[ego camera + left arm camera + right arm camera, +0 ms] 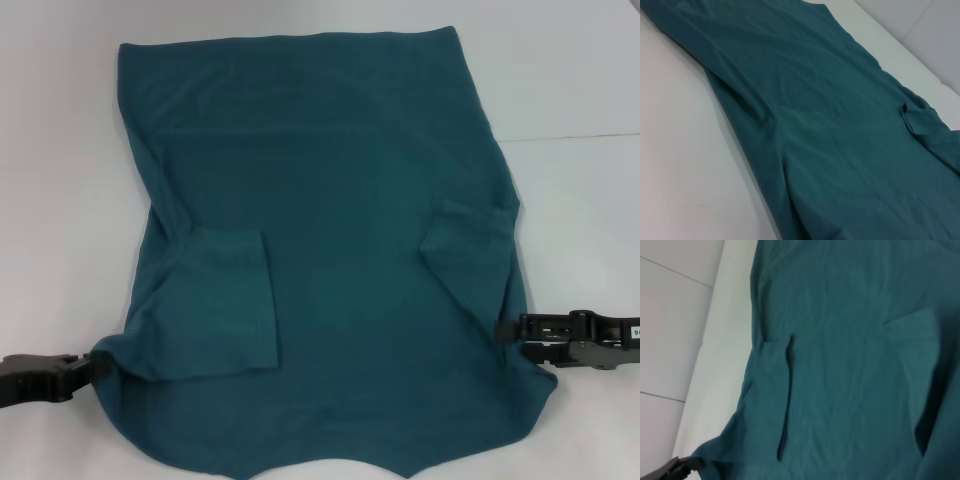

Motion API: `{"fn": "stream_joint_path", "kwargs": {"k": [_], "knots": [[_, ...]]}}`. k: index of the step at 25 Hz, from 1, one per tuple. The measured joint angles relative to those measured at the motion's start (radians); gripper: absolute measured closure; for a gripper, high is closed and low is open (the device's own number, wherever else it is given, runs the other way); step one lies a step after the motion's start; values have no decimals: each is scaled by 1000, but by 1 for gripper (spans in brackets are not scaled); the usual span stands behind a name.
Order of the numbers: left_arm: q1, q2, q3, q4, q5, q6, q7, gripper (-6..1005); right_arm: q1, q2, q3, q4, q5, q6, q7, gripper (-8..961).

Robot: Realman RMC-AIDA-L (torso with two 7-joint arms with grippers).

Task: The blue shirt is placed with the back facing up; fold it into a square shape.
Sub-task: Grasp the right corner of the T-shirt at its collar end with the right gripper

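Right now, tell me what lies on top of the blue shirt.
Only the blue shirt's own sleeves, both folded inward over its body. Left tool and right tool meet its side edges. Anything underneath is covered.

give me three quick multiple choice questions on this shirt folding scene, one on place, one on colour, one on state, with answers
1. Where are the two grippers on the shirt?
A. both at the far hem
B. one at each side edge, near the robot
C. both over the middle

2. What colour is the shirt?
A. dark teal-blue
B. red
C. yellow

3. How do the sleeves lie?
A. spread flat outward
B. cut off
C. folded in over the body

Answers:
1 B: the head view shows the left gripper at the left edge and the right gripper at the right edge, both in the near part of the cloth.
2 A: every view shows plain dark teal-blue cloth on the white table.
3 C: the left sleeve and the right sleeve lie as flaps on top of the shirt's body.
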Motion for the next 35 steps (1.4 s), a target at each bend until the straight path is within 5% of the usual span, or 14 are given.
{"fn": "stream_joint_path", "kwargs": {"k": [21, 35], "knots": [[-6, -7, 0, -15, 0, -10, 2, 985, -49, -22, 3, -88, -93, 3, 86, 23], [-11, -7, 0, -15, 0, -10, 2, 986, -38, -13, -4, -88, -114, 13, 89, 23]]}}
